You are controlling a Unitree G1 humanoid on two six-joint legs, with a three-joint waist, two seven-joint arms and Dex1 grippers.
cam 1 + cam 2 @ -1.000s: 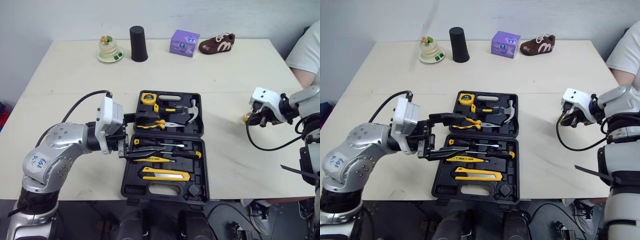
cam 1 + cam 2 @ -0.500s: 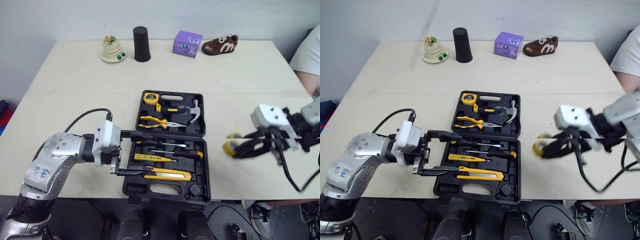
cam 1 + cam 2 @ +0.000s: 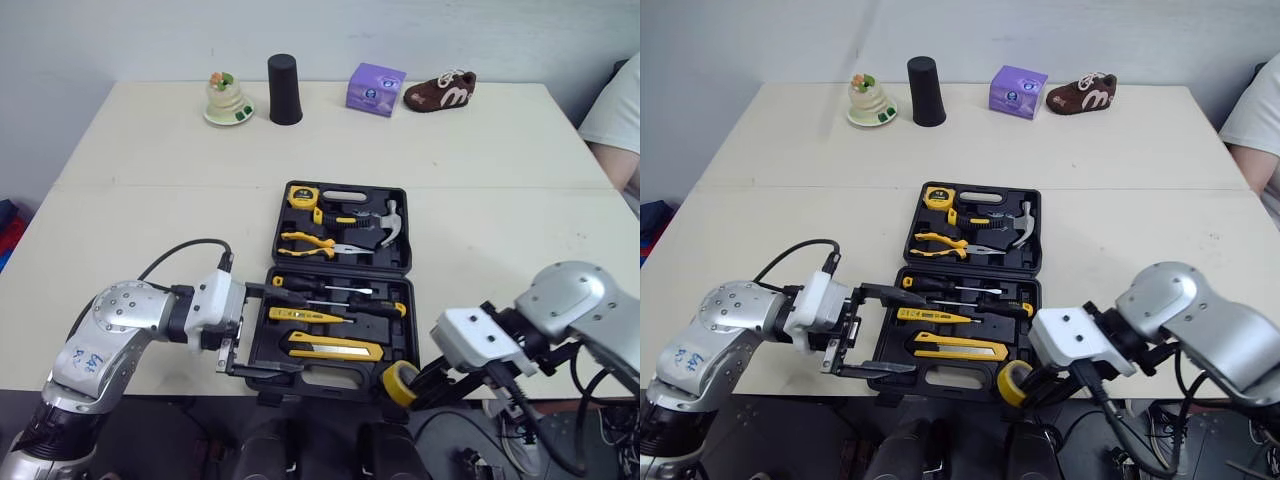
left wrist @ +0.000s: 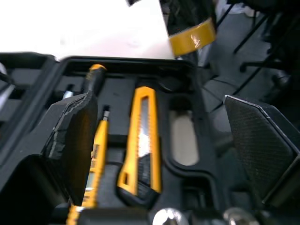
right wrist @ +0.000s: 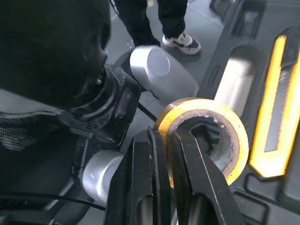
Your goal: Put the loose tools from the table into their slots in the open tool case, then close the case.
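Note:
The open black tool case lies mid-table with a tape measure, hammer, pliers, screwdrivers and a yellow utility knife in its slots. My left gripper is open at the case's near left corner, one finger over the screwdrivers and the other along the front rim. My right gripper is shut on a yellow tape roll, held at the case's near right corner just past the table's front edge. In the right wrist view the fingers pinch the roll's rim.
Along the far table edge stand a small cake dish, a black cup, a purple box and a brown shoe. A person's white sleeve shows at the right edge.
My right gripper has carried the tape roll from the table's right side to the case's near right corner. My left gripper has slid along the case's left side toward the front edge.

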